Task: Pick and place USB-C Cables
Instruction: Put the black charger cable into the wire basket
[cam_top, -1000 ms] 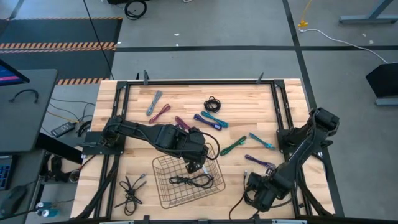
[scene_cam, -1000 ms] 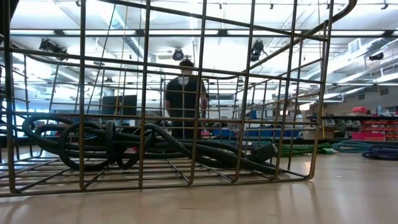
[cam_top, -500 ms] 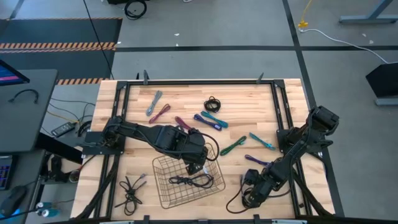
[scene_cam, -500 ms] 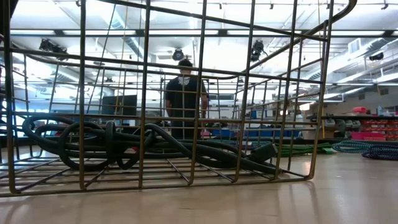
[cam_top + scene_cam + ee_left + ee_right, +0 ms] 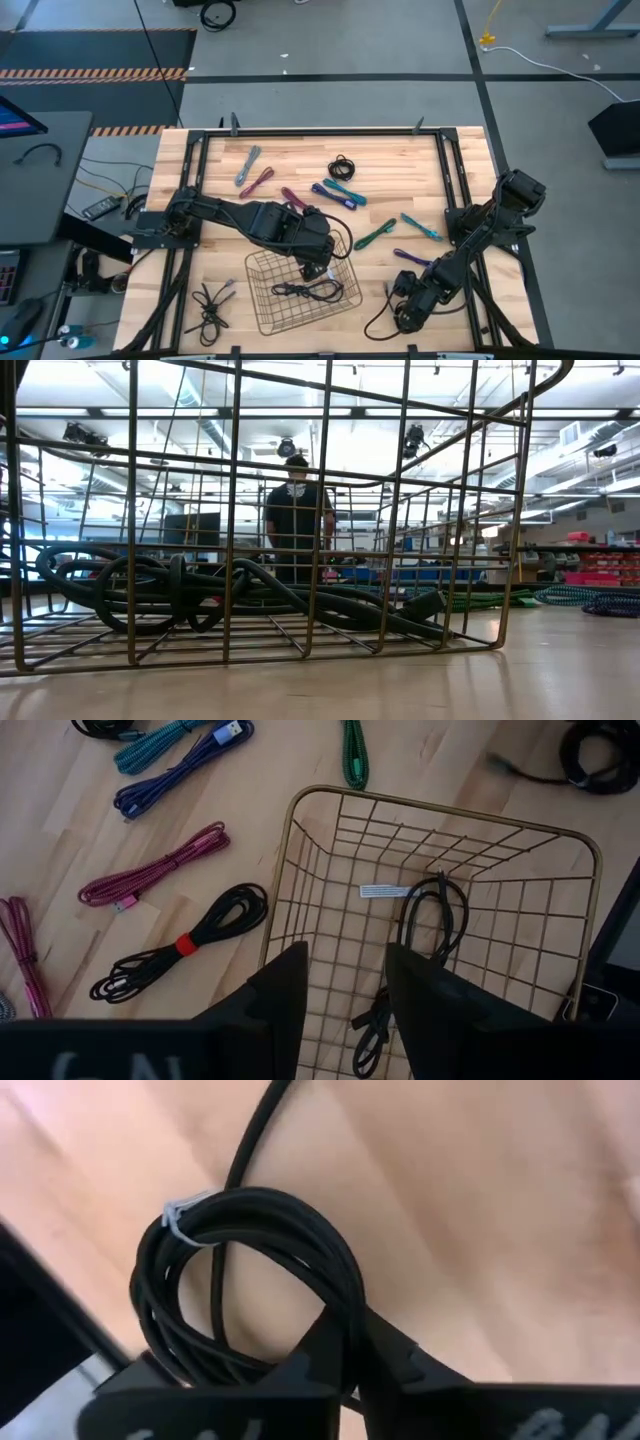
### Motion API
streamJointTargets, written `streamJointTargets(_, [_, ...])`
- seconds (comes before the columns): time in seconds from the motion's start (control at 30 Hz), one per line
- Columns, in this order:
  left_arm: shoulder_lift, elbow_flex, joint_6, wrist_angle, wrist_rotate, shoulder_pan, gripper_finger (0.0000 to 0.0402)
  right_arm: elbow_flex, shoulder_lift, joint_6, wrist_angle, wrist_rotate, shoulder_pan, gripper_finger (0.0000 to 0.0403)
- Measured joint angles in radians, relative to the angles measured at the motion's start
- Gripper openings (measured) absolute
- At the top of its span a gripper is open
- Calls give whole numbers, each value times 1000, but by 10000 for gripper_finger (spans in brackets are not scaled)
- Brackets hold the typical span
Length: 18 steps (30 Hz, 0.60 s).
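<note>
A coiled black USB-C cable (image 5: 250,1230) with a pale tie (image 5: 180,1210) lies on the wooden table near its front right corner. My right gripper (image 5: 355,1355) (image 5: 402,312) is down on it and shut on its strands. My left gripper (image 5: 345,985) hangs open above the far rim of the wire basket (image 5: 262,300). Another black cable (image 5: 435,920) (image 5: 200,595) lies on the basket's floor. More cables lie loose on the table: purple (image 5: 418,260), teal (image 5: 421,227), green (image 5: 373,235) and a black coil (image 5: 342,167). My right gripper pinches a bundle of several strands at the coil's rim (image 5: 345,1315) between its two fingers. The fingers come steeply from above. The rest of the coil lies flat on the table, and one loose end (image 5: 255,1130) runs away from it.
Further cables lie toward the far left: grey (image 5: 247,165), magenta (image 5: 262,180) and blue (image 5: 333,193). A tangle of black cables (image 5: 212,300) lies at the front left. Dark frame rails (image 5: 195,190) run along the table's sides. Beyond the table stands a person (image 5: 297,520).
My right gripper has sunk toward the table onto the black coil. The basket, its cable and the left arm have kept still.
</note>
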Motion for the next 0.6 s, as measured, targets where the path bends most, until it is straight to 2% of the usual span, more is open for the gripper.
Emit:
streamJointTargets(0.13, [0,0,0,0,0,0,144,16,-35,1,-27,-1,-1,12])
streamJointTargets(0.27, [0,0,0,0,0,0,144,96,-109,-2,-83,26,-2,12])
streamJointTargets(0.6, [-14,-2,10,-33,0,0,144,454,-289,-55,-653,331,-10,12])
